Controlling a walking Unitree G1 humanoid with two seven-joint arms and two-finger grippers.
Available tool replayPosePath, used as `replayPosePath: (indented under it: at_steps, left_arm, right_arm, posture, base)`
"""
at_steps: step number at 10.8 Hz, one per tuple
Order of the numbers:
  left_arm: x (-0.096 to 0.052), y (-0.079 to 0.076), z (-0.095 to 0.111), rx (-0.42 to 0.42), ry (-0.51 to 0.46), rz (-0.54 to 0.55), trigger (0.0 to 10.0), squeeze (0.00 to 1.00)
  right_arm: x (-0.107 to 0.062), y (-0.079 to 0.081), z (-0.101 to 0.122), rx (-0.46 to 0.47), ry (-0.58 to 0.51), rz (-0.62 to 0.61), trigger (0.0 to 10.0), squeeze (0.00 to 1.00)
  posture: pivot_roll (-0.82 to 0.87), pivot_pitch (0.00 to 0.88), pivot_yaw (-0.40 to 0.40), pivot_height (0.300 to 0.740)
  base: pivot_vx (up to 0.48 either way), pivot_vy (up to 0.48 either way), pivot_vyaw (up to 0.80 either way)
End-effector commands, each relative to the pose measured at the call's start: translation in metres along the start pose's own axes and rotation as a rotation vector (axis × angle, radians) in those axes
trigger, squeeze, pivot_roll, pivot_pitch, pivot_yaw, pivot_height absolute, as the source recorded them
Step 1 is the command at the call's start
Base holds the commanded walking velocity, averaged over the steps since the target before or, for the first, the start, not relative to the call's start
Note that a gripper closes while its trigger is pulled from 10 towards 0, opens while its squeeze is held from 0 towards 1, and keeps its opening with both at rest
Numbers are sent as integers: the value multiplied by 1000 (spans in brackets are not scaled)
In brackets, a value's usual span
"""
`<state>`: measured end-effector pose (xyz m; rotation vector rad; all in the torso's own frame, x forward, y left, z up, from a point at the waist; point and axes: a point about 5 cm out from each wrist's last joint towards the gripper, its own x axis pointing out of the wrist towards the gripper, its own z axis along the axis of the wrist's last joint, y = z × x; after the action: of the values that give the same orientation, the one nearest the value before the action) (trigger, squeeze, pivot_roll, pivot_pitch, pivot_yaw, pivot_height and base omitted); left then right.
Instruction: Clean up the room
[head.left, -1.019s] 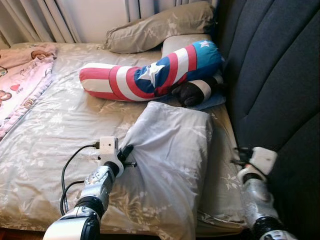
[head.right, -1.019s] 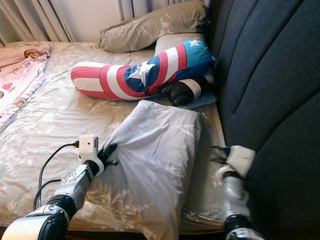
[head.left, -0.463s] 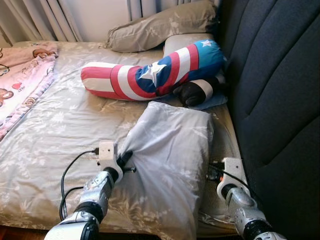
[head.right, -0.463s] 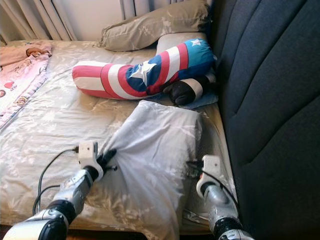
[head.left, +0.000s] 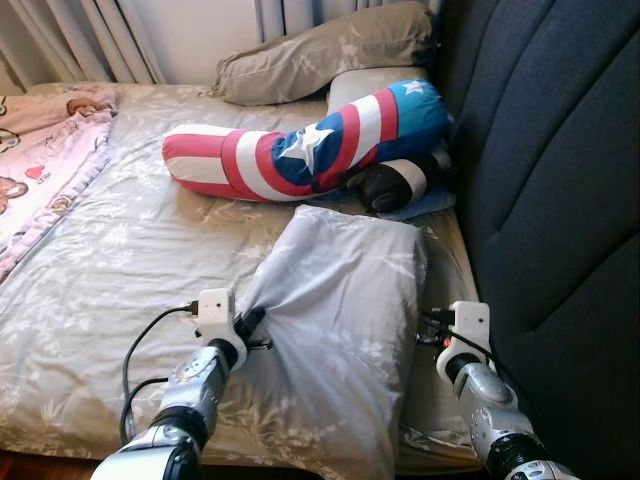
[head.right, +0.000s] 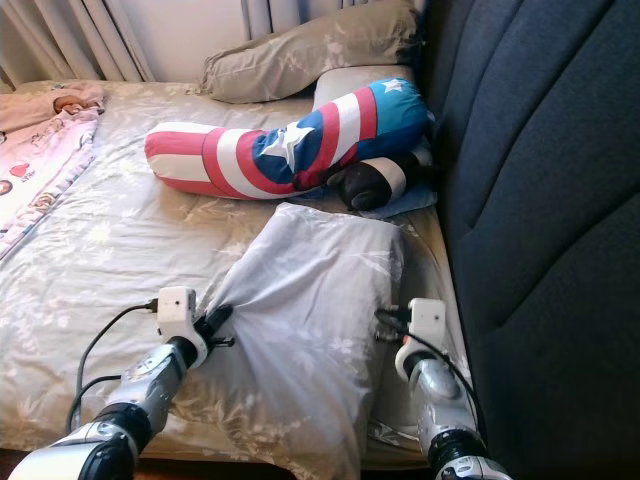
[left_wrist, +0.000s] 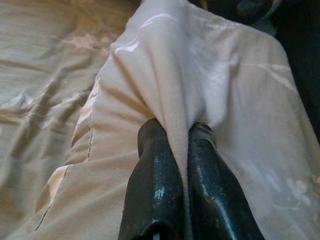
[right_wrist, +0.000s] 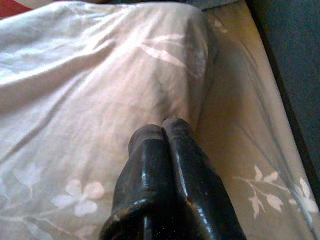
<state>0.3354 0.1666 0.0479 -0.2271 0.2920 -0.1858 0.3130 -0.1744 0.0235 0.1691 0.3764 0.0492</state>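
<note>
The left end effector (left_wrist: 175, 145) was pinched shut on a fold of the grey pillow (head.left: 340, 330), arm reaching forward. The right end effector (right_wrist: 162, 132), fingers together and empty, pressed the pillow's opposite side near the bed's (head.left: 120, 250) headboard edge.

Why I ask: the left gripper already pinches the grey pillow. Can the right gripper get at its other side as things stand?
Probably yes. The right gripper, fingers shut together, sits right at the grey pillow edge nearest the headboard, nothing between them. It would have to open first.
</note>
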Motion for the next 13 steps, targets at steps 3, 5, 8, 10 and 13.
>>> replayPosePath:
  at_steps: [3, 5, 8, 10, 13]
  left_arm:
    - [13, -19, 17, 14, 4, -88, 10000, 0]
    - [10, -15, 6, -87, 65, -78, 10000, 0]
    - [4, -10, -10, -187, 143, -78, 10000, 0]
    - [-3, -3, -21, -97, 180, -40, 10000, 0]
    - [-16, 7, -39, -37, 222, -29, 10000, 0]
  right_arm:
    - [-6, -1, -20, -18, 93, -7, 10000, 0]
    - [-6, -1, -21, -20, 92, -20, 10000, 0]
    - [-7, -2, -24, -25, 144, -18, 10000, 0]
    - [-10, 2, -38, 5, 195, -2, 10000, 333]
    - [-13, 15, -53, 55, 235, 16, 10000, 1000]
  posture:
    - [-49, 103, 20, 740]
    - [-49, 111, 21, 740]
    - [-45, 117, 19, 740]
    - [-38, 127, 19, 740]
    - [-16, 172, 34, 740]
  base:
    - [0, 0, 0]
    - [0, 0, 0]
    - [0, 0, 0]
    - [0, 0, 0]
    - [0, 0, 0]
